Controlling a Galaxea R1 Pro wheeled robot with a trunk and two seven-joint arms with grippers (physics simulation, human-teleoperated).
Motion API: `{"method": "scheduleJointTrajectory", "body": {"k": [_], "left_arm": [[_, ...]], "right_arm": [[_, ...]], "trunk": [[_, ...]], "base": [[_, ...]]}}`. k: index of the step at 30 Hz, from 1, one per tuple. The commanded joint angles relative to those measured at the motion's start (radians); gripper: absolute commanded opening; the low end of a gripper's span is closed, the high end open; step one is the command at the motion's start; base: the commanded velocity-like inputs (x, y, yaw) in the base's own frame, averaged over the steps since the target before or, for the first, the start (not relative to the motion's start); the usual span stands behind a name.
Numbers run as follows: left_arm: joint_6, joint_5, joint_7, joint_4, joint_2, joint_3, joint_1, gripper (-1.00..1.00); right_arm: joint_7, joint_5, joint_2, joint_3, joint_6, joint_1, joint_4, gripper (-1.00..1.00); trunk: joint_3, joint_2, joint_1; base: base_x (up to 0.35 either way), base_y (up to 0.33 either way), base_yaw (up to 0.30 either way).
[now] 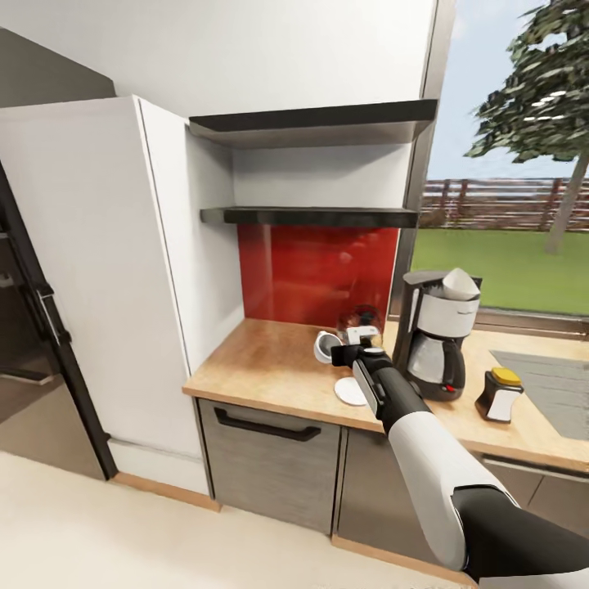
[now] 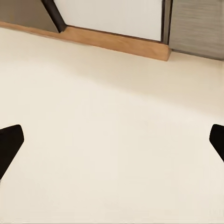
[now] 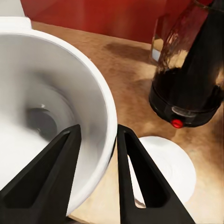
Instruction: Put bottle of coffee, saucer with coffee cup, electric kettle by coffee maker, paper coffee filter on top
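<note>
We see pale cream floor (image 2: 107, 140) across most of frame, smooth, bare. Two black fingertips (image 2: 9, 144) of left gripper (image 2: 112, 144) poke in from opposite edges, set wide apart, nothing between them. At far end of floor, wooden plinth strip (image 2: 116, 42) runs along base of white panel (image 2: 112, 14). Grey wood-grain cabinet front (image 2: 198, 25) sits beside white panel. Dark slanted bar (image 2: 52, 14) crosses corner near grey-brown patch (image 2: 21, 11); we cannot tell what that is.
</note>
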Motion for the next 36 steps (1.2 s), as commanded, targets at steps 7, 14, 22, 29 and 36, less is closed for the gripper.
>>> {"method": "scheduleJointTrajectory", "body": {"k": [7, 14, 22, 29, 36], "left_arm": [[-0.001, 0.008, 0.000, -0.001, 0.000, -0.003, 0.001, 1.00], [-0.001, 0.008, 0.000, -0.001, 0.002, -0.001, 0.001, 1.00], [-0.001, 0.008, 0.000, -0.001, 0.002, -0.001, 0.001, 1.00], [-0.001, 0.008, 0.000, -0.001, 0.002, -0.001, 0.001, 1.00], [0.000, 0.007, 0.002, -0.001, 0.006, 0.000, 0.001, 1.00]], "right_arm": [[0.004, 0.008, 0.001, -0.003, 0.006, 0.000, 0.000, -1.00], [0.004, 0.008, 0.001, -0.003, 0.005, 0.000, -0.002, -1.00], [0.001, 0.016, 0.001, 0.000, 0.009, 0.000, 0.002, -1.00], [-0.001, 0.110, 0.001, 0.008, 0.015, 0.000, 0.011, -1.00], [0.000, 0.275, 0.001, 0.015, 0.135, 0.000, 0.041, -1.00]], "trunk": [[-0.007, -0.001, 0.001], [-0.016, -0.001, 0.001], [-0.026, -0.001, 0.001], [-0.027, -0.001, 0.001], [-0.028, -0.001, 0.001]], "base": [[0.168, 0.201, -0.239], [0.025, 0.020, -0.196], [0.001, 0.001, -0.181], [0.000, 0.000, -0.034], [0.000, 0.000, -0.002]]}}
